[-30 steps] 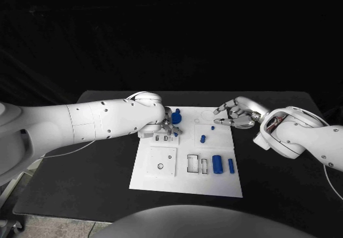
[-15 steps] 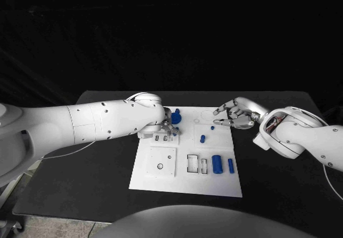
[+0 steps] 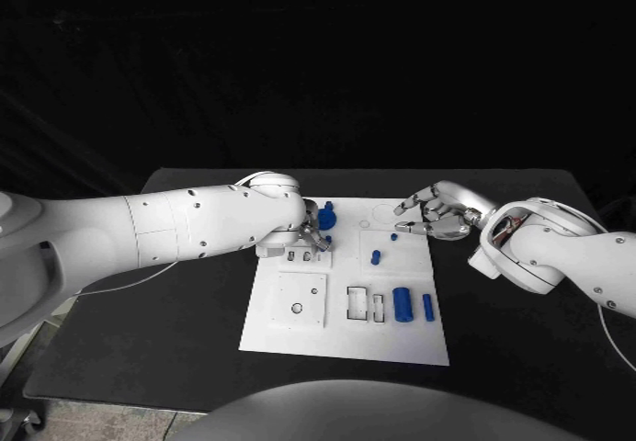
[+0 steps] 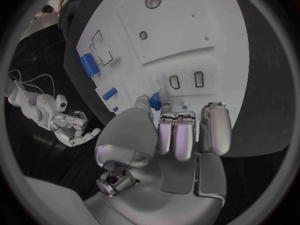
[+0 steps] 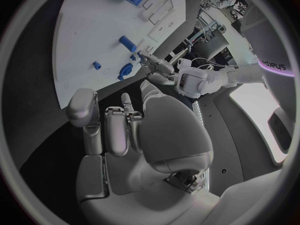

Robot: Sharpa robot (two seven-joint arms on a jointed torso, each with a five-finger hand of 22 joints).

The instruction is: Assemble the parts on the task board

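White rectangular task board (image 3: 347, 344) lies flat in the middle of the black table (image 3: 159, 340), between the robot's two white arms.

Judging progress, the assembly looks early: most of the blue plastic parts lie loose on the board, and several recesses stand unfilled. Near the board's near-right area, a large blue cylinder (image 3: 402, 304) lies on its side, with a slimmer blue bar (image 3: 428, 308) just beside it. Next to them are two dark-outlined rectangular slots (image 3: 359, 304), both apparently empty. A raised white square panel (image 3: 300, 299) with a small round hole sits on the near-left part of the board.

Toward the middle, a short blue peg (image 3: 375, 257) and a tiny blue stud (image 3: 393, 237) rest apart from any slot.

At the board's far-left corner, the left hand (image 3: 308, 234) is held above the board, with a rounded blue part (image 3: 326, 218) at its fingertips. In the left wrist view the thumb and a finger seem to pinch this blue piece (image 4: 155, 100), near two small dark slots (image 4: 187, 80). This looks like the insertion in hand.

The right hand (image 3: 437, 213) hovers over the board's far-right edge, fingers loosely curled and apart, holding nothing.
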